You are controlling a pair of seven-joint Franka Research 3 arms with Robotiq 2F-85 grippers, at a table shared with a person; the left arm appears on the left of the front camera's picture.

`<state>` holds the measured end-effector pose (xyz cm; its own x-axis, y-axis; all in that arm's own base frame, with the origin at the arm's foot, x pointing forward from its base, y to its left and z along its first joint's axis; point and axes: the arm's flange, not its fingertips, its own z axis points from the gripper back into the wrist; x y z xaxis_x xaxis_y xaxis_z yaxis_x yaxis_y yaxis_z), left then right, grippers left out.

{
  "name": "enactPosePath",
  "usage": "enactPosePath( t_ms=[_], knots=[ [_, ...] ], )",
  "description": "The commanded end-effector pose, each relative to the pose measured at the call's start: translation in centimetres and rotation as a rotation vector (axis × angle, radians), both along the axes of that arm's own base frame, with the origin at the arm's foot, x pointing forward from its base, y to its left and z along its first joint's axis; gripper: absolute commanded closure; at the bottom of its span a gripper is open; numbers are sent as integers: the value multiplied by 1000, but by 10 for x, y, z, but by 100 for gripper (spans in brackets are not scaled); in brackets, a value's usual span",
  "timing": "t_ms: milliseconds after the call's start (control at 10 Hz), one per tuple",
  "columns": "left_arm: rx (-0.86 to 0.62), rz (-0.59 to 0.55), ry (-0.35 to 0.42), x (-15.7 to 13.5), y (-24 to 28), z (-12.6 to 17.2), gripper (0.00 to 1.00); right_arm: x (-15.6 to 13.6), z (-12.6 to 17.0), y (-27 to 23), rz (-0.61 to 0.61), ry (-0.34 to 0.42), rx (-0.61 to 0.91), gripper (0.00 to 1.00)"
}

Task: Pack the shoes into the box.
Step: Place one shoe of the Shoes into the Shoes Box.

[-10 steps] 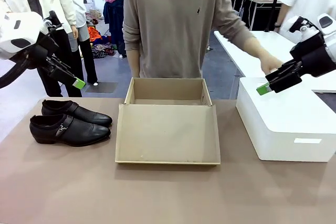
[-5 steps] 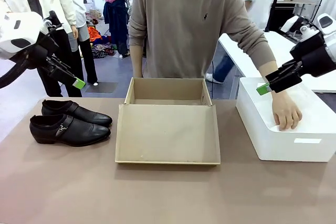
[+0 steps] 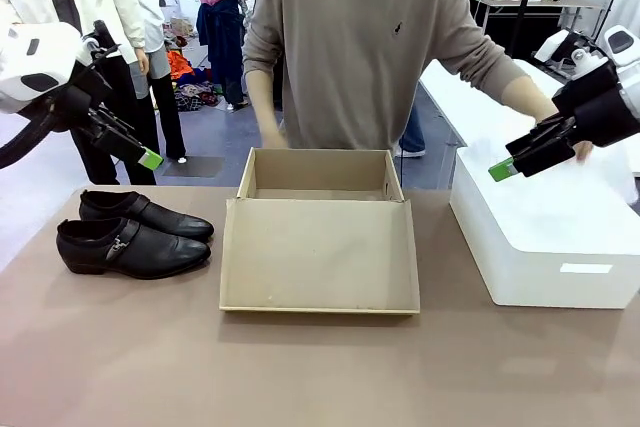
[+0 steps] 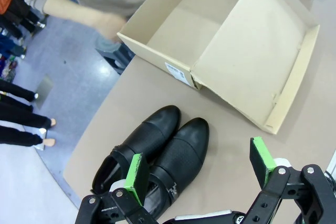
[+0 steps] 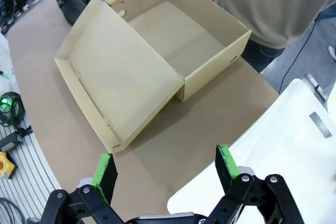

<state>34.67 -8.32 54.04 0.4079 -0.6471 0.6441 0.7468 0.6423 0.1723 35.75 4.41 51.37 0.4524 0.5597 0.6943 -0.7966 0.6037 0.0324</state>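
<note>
Status: nothing packed yet. Shoes sit side by side on the table at centre left of the front view, touching each other, toes pointing toward the box, well apart from either gripper. Box sits at frame centre with its lid folded flat toward the camera. Its interior is bare cardboard as far as the front and wrist views show.

Left gripper hangs above the pair, jaws spread wide, nothing between the pads. In its wrist view the shoes lie at lower centre and the box at upper right. Right gripper is likewise spread and empty, raised over the white box at right.

Person stands behind the box. One hand reaches over the white box behind the right gripper; the other hand is near the box's far wall.

Judgement: task is at its start. Left to do: grasp each shoe, carry both into the box, probably close the lid. Left arm looks better placed for the first pick.
</note>
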Motion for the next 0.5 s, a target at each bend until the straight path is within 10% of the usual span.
enactPosePath(
  t_ms=[0, 400],
  knots=[
    [-2, -1, -1, 0, 0, 0, 0, 3, -1, -2, 25, -17, 11, 0],
    [-2, -1, -1, 0, 0, 0, 0, 3, -1, -2, 25, -17, 11, 0]
  ],
)
